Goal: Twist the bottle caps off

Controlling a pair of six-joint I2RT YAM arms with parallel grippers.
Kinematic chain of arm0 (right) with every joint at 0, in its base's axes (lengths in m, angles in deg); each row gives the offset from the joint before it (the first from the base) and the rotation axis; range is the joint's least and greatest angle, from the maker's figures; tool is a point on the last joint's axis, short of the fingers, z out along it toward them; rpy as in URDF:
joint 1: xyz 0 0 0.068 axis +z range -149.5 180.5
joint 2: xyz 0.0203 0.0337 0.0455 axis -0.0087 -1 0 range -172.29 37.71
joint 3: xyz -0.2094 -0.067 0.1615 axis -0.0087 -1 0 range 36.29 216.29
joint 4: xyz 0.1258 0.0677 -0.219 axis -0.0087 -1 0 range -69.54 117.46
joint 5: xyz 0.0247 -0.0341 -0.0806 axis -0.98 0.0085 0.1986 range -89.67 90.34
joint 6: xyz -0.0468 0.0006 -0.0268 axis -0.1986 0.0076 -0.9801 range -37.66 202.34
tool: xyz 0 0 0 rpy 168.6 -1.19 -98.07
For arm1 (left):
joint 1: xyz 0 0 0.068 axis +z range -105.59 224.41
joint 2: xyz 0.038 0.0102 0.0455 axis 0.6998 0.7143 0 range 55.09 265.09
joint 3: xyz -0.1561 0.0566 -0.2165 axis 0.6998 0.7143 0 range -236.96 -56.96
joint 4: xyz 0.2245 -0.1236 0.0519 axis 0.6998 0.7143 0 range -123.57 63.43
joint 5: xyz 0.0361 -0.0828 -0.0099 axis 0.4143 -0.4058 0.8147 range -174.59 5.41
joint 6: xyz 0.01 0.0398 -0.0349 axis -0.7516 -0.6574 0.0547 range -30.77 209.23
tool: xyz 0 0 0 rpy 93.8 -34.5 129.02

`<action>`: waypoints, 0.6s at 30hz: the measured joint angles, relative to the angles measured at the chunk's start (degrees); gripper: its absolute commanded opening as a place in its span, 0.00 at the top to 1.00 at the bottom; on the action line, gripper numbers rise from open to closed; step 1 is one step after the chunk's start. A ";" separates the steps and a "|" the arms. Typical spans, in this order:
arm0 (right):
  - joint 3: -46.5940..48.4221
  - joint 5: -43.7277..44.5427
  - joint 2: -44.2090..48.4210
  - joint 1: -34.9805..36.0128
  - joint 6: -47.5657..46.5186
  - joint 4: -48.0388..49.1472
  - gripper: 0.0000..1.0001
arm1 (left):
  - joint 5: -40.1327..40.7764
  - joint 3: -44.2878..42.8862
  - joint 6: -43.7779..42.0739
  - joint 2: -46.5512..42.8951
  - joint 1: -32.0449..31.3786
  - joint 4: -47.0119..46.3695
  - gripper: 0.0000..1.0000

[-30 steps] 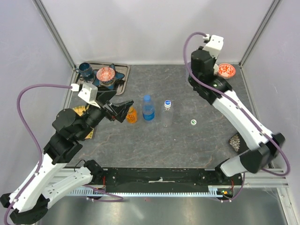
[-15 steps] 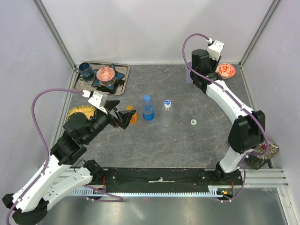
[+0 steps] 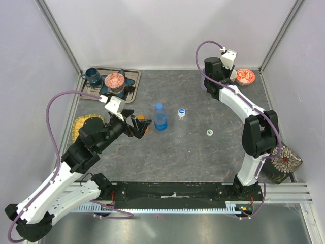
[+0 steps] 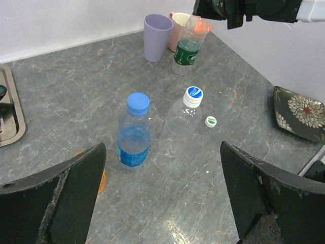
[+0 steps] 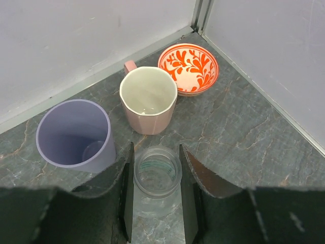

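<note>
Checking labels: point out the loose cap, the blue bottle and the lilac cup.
loose cap [image 4: 210, 121], left wrist view, on its top face.
blue bottle [image 4: 133, 141], left wrist view, on its body.
lilac cup [image 5: 71, 129], right wrist view, on its inner wall.

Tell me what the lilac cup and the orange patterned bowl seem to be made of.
Lilac cup: probably matte plastic, given its thin wall and flat, even colour. Orange patterned bowl: likely glazed ceramic, given the painted red-orange leaf pattern on white.
</note>
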 measured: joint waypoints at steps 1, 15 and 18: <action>0.00 -0.15 -0.20 -0.09 0.17 0.13 1.00 | -0.02 0.00 0.00 0.42 0.00 0.00 0.01; 1.09 -3.28 -1.46 -1.29 0.42 -0.66 0.58 | -0.48 0.02 0.00 2.23 0.00 -0.15 0.01; 1.60 -3.82 -1.49 -1.29 0.68 -1.62 0.48 | -0.50 0.04 0.00 2.23 0.00 -0.15 0.01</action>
